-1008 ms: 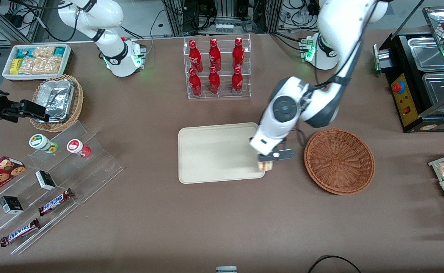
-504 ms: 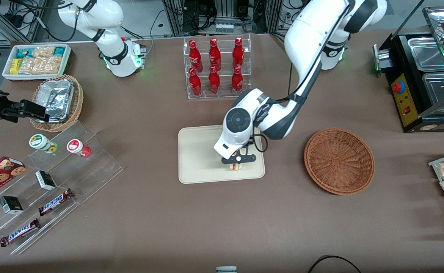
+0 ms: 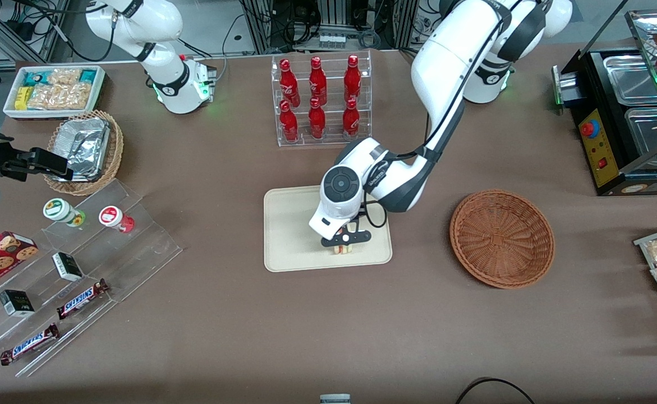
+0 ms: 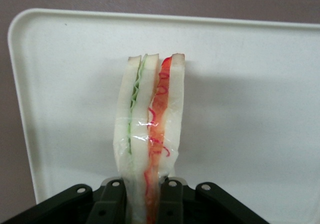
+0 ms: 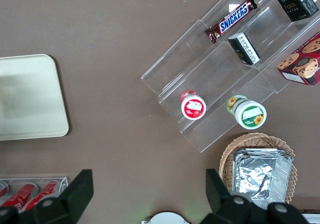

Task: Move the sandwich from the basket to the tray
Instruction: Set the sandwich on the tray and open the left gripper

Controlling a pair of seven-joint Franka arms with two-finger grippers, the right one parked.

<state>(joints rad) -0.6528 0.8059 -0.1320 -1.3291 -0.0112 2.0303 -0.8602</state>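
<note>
- The desk (image 3: 328, 325) carried everything; its edges ran out of the front view.
- The tray (image 3: 289, 235) lay at mid-desk, partly covered by the working arm's wrist.
- The basket (image 3: 502, 238) sat beside the tray toward the working arm's end, apart from it, with nothing in it.
- The tool (image 3: 344, 242) hung over the tray's part nearest the front camera, clenched on the sandwich (image 4: 150, 134).
- The sandwich stood on edge, its upper end hidden between the fingers (image 4: 111, 199); whether it touched the tray could not be told.
</note>
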